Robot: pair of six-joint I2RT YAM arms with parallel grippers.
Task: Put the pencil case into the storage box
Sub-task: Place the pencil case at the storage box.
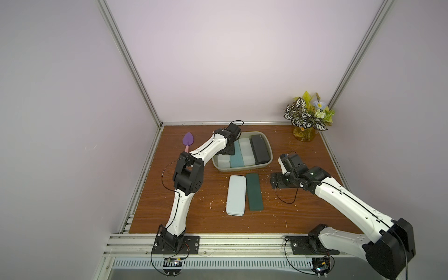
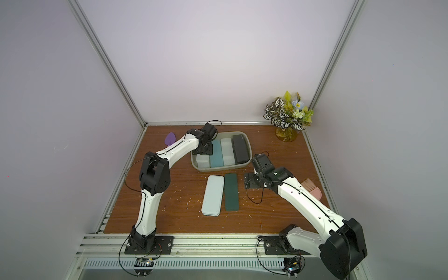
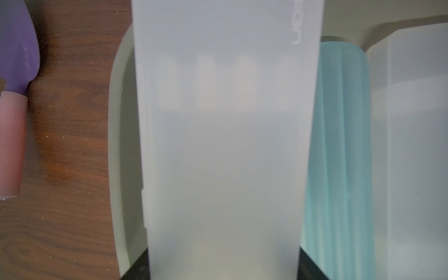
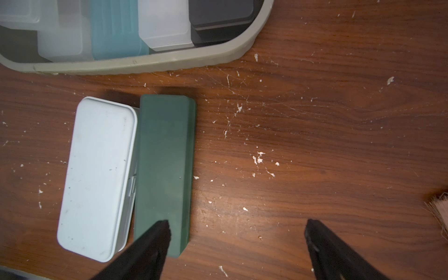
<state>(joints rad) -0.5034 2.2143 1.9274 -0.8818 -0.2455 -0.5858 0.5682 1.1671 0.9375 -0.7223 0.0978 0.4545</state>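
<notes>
The grey-green storage box (image 1: 242, 169) (image 2: 219, 169) sits at the table's back middle. A teal case (image 1: 236, 155), a frosted case (image 1: 247, 151) and a black case (image 1: 260, 148) lie side by side in it. My left gripper (image 1: 226, 151) (image 3: 224, 261) reaches down into the box's left end, opening around a translucent white pencil case (image 1: 223, 162) (image 3: 225, 133) that fills the space between its jaws. A light blue case (image 1: 236, 195) (image 4: 99, 174) and a dark green case (image 1: 254, 191) (image 4: 164, 164) lie on the table in front of the box. My right gripper (image 1: 278, 181) (image 4: 237, 226) hangs open and empty, right of the green case.
A purple and pink spatula (image 1: 188, 140) (image 3: 14, 60) lies left of the box. A vase of flowers (image 1: 306, 118) stands in the back right corner. A pink brush (image 2: 311, 189) (image 4: 440, 208) lies near the right edge. White crumbs dot the wooden table (image 4: 315, 145).
</notes>
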